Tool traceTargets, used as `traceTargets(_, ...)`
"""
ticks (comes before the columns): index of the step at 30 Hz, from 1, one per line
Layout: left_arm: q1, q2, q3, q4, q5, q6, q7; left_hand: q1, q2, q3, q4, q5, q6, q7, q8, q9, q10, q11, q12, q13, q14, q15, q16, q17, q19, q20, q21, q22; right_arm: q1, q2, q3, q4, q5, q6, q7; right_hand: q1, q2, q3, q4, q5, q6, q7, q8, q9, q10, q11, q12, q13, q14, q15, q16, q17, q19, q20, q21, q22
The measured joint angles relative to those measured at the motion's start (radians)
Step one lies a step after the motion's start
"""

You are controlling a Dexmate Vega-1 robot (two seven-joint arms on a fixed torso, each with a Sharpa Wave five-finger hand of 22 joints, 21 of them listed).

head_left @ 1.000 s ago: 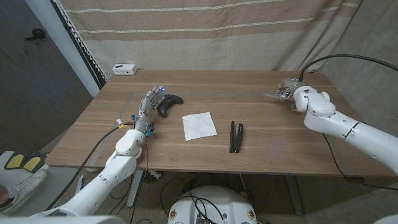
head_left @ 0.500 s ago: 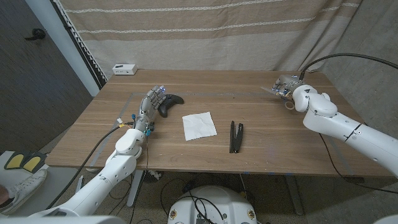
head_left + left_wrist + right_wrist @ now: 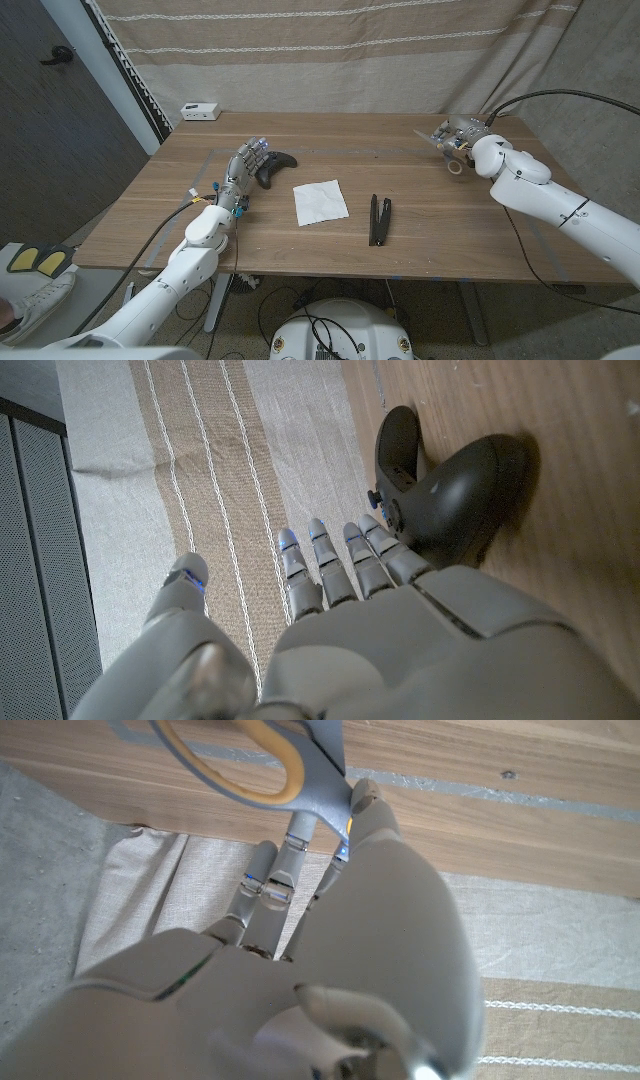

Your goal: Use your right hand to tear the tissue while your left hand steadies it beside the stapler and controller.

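The fingers [image 3: 262, 890] of the right hand [image 3: 459, 138], upper right of the head frame, are closed on a pair of scissors [image 3: 262, 760] by its handle loop. The left hand [image 3: 243, 166], left of centre, is held with fingers extended and apart, holding nothing, just beside the controller [image 3: 272, 167]. The tissue [image 3: 320, 201] lies untouched at frame centre, between the controller and the stapler [image 3: 380, 219]. The approach step is judged to be in hand. Next, both hands must be brought to the tissue.

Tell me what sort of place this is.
Probably a robot teleoperation lab or test room: a wooden table set before a hung striped curtain, with cables trailing from the arms and staged props like a controller and stapler.
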Motion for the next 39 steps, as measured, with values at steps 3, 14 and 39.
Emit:
traceTargets(3, 0.000, 0.003, -0.001, -0.002, -0.004, 0.005, -0.004, 0.000, 0.000, 0.000, 0.000, 0.000, 0.000, 0.000, 0.000, 0.000, 0.000, 0.000, 0.000, 0.000, 0.000, 0.000, 0.000, 0.000, 0.000, 0.000, 0.000, 0.000, -0.005, 0.002, 0.011, -0.003, 0.026, 0.007, -0.014, 0.000, 0.000, -0.002, 0.000, 0.000, 0.001, 0.001, 0.000, 0.000, 0.000, 0.000, 0.000, -0.001, 0.009, -0.002, 0.000, -0.003, 0.005, 0.005, 0.008, 0.000)
traceTargets(14, 0.004, 0.011, -0.012, -0.018, -0.031, 0.018, -0.024, 0.000, 0.000, 0.000, 0.000, 0.000, 0.000, 0.000, 0.000, 0.000, 0.000, 0.000, 0.000, 0.000, 0.000, 0.000, 0.000, 0.000, 0.000, 0.000, 0.004, 0.000, -0.035, 0.026, 0.067, -0.018, 0.162, 0.028, -0.095, 0.004, -0.004, -0.004, -0.002, 0.000, 0.005, 0.005, 0.000, 0.000, 0.006, 0.005, -0.003, -0.009, 0.014, -0.003, -0.005, -0.010, 0.016, 0.006, 0.023, 0.000)
traceTargets(39, 0.037, 0.059, -0.030, -0.138, -0.054, 0.072, -0.023, 0.000, 0.000, 0.000, 0.000, -0.004, 0.016, 0.006, 0.000, 0.002, 0.000, 0.000, 0.000, 0.000, 0.000, 0.000, 0.000, 0.000, 0.000, 0.000, 0.004, 0.000, -0.137, 0.068, 0.206, -0.020, 0.457, 0.236, -0.232, 0.010, -0.010, -0.013, -0.007, 0.003, -0.008, 0.003, -0.007, 0.000, 0.009, 0.002, -0.015, -0.024, 0.023, -0.005, -0.018, -0.029, 0.008, 0.006, 0.046, 0.000)
